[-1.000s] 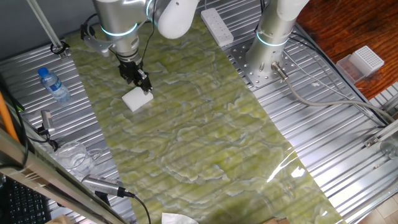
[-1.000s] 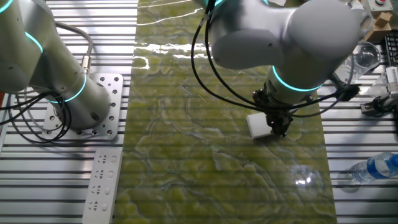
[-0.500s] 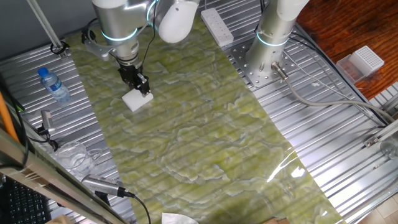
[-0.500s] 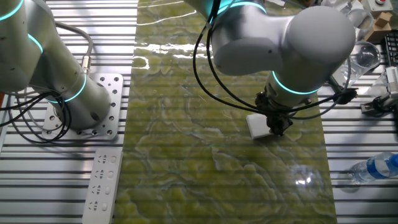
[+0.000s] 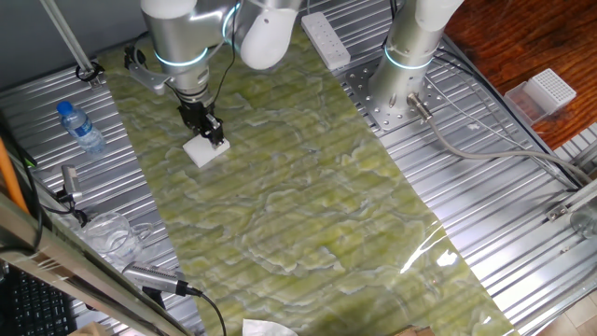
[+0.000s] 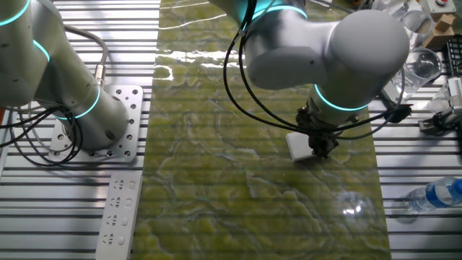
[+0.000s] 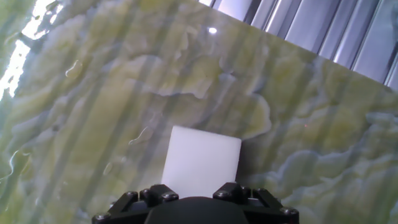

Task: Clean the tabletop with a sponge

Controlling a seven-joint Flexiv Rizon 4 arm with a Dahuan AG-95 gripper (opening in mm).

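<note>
The tool (image 5: 213, 135) stood upright over the worktop (image 5: 317, 205), its jaws partly open just above the sponge (image 5: 202, 150), which lay flat on the green marbled sheet near its ten o'clock corner in one fixed view. A water bottle (image 5: 80, 127) lay at nine o'clock, well apart on the ribbed metal (image 5: 522, 233).

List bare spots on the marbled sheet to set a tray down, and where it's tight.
Free: the long stretch of tabletop from the sponge toward the near end, and the strip between sponge and the second arm's base plate. Tight: around the gripper above the sponge, and the metal edge by the water bottle.
</note>
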